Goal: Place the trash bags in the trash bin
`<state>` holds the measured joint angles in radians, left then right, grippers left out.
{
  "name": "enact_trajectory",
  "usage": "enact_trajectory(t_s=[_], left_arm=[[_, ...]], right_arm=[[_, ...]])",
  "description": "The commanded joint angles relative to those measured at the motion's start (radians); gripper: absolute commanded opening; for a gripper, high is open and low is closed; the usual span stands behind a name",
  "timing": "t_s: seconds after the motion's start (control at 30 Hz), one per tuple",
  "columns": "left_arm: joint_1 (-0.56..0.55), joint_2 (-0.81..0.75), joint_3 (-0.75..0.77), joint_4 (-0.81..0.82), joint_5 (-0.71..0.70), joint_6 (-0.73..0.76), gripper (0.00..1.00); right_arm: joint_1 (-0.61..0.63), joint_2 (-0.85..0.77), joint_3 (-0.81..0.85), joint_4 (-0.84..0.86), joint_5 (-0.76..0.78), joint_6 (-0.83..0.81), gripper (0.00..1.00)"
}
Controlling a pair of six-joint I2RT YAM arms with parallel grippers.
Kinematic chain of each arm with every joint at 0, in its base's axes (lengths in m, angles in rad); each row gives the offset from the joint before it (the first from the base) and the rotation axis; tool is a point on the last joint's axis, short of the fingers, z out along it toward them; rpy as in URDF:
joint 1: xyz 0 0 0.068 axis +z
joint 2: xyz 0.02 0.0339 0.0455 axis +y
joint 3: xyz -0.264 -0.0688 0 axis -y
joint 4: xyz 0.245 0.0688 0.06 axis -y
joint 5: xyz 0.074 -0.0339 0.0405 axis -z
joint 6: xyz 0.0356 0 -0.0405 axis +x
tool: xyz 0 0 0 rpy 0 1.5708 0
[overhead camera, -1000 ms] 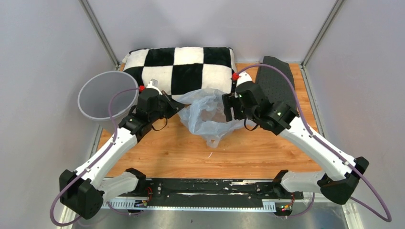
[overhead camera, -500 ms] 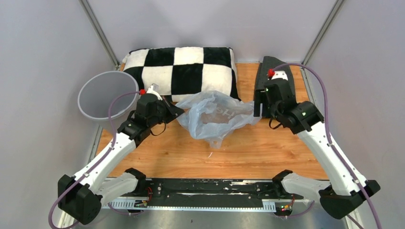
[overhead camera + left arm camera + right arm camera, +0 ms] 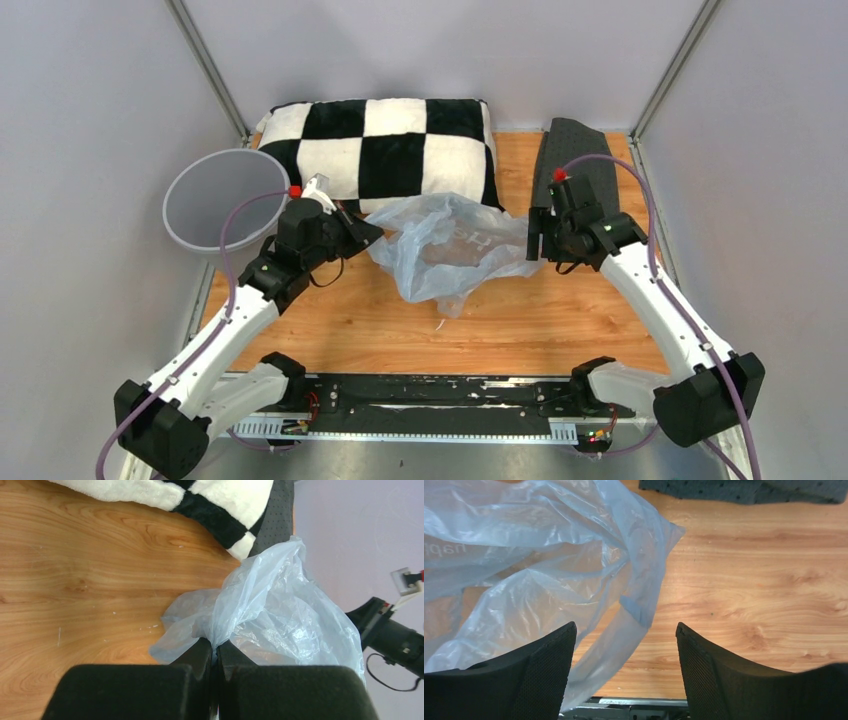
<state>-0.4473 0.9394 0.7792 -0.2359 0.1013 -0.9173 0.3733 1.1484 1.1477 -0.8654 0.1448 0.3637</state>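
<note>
The trash bag [image 3: 450, 245], pale blue and crinkly with white lettering, hangs from my left gripper above the wooden table in front of the pillow. My left gripper [image 3: 372, 230] is shut on its left edge; in the left wrist view the film [image 3: 280, 610] bunches out from between the closed tips of that gripper [image 3: 216, 642]. My right gripper [image 3: 535, 235] stands open at the bag's right edge. In the right wrist view a loose flap of the bag [image 3: 539, 570] hangs between and below the spread fingers of that gripper [image 3: 624, 627], ungripped. The grey trash bin [image 3: 220, 200] stands upright at the table's left edge, just left of my left wrist.
A black-and-white checkered pillow [image 3: 390, 150] fills the back of the table behind the bag. A dark grey mat [image 3: 580, 165] lies at the back right, behind my right gripper. Metal frame posts rise at both back corners.
My right gripper has pulled away to the right, from over the bag to its right edge. The bag has spread wider to the right. My left gripper keeps its grip.
</note>
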Motion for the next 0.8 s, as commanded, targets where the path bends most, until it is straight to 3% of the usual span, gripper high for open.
enact_trajectory(t_s=[0.0, 0.27, 0.37, 0.47, 0.53, 0.63, 0.7, 0.77], left_arm=[[0.004, -0.014, 0.008, -0.026, 0.011, 0.026, 0.0], [0.004, -0.024, 0.014, -0.039, 0.015, 0.036, 0.0], [0.004, -0.025, 0.022, -0.048, 0.018, 0.04, 0.0], [0.004, -0.018, 0.04, -0.054, 0.02, 0.046, 0.0], [0.004, 0.007, 0.076, -0.044, 0.021, 0.043, 0.0], [0.003, 0.136, 0.296, -0.011, 0.072, 0.042, 0.0], [-0.018, 0.286, 0.586, -0.035, 0.134, 0.057, 0.0], [-0.085, 0.463, 0.98, -0.149, 0.128, 0.134, 0.0]], right_arm=[[-0.038, -0.027, -0.094, 0.086, -0.063, 0.032, 0.74], [-0.096, -0.072, -0.232, 0.27, -0.111, 0.075, 0.68], [-0.118, -0.071, -0.236, 0.281, -0.097, 0.072, 0.6], [-0.121, -0.074, -0.216, 0.279, -0.059, 0.052, 0.35], [-0.122, -0.061, -0.16, 0.277, -0.06, 0.029, 0.05], [-0.12, 0.014, 0.101, 0.228, -0.093, -0.025, 0.0], [-0.11, 0.088, 0.43, 0.161, -0.121, -0.068, 0.0], [-0.079, 0.158, 0.862, 0.096, -0.129, -0.12, 0.0]])
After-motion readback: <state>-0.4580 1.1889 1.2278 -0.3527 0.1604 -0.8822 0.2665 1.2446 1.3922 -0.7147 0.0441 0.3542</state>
